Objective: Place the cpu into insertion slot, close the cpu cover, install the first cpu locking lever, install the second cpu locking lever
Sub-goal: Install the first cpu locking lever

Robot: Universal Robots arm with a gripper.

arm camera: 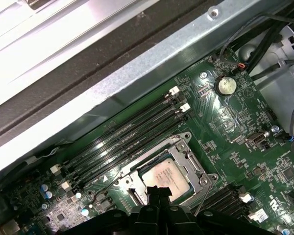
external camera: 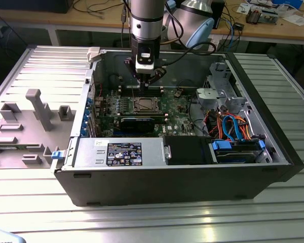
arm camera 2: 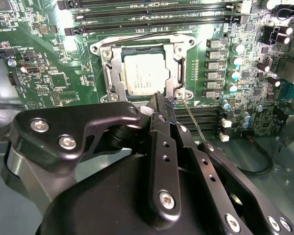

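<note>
The cpu lies flat in the insertion slot on the green board, its silver top showing through the window of the cpu cover, which lies down over it. In the first wrist view the cpu and cover sit just beyond the fingertips. My gripper is shut, its tip at the socket's corner, with nothing clearly between the fingers. A thin wire locking lever slants out from that corner beside the fingers. Another lever runs along the socket's side next to the memory slots. In the exterior view the gripper hangs just above the socket.
Long black memory slots run beside the socket. The computer case wall stands close behind them. Capacitors line one side of the socket. Cables and drive bays fill the case at the exterior view's right. A grey fixture tray lies outside at the left.
</note>
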